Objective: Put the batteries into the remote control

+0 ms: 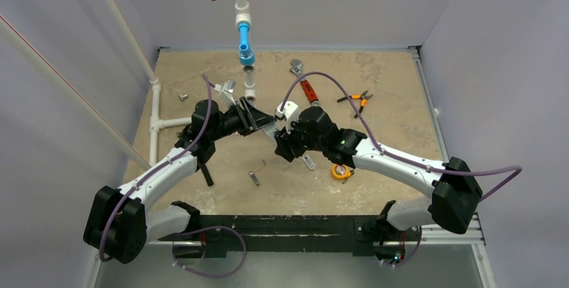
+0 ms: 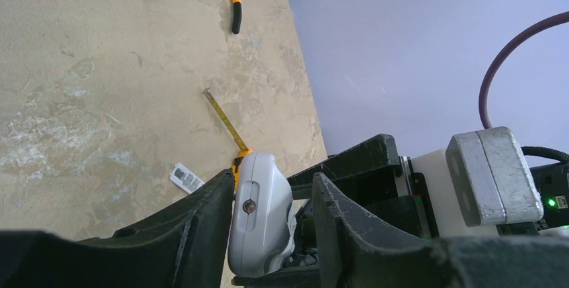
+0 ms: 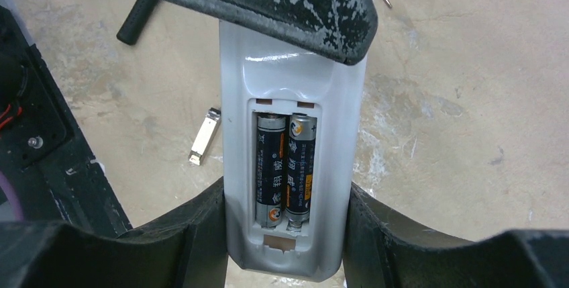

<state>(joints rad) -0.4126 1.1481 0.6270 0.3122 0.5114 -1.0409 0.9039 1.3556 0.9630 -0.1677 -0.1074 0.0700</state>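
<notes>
Grey walls are closing in the tan surface on its left, far and right sides, and the rail carrying both arm bases is running along its near edge. Both arms are reaching inward and meeting near the middle. Bare ground is lying open toward the right wall and in front, between the elbows. A white pipe run is hugging the left edge. A wrench and pliers are lying toward the far side, with a tape measure and a hex key nearer the bases.

The right pincer is pinching the remote control by its long sides and holding it above the surface, its back facing the wrist camera. The battery compartment is standing uncovered, and two batteries are lying in it side by side. The left pincer is standing spread around the remote's other end, one finger touching it and the other sitting apart. A small white strip is lying on the surface below.
</notes>
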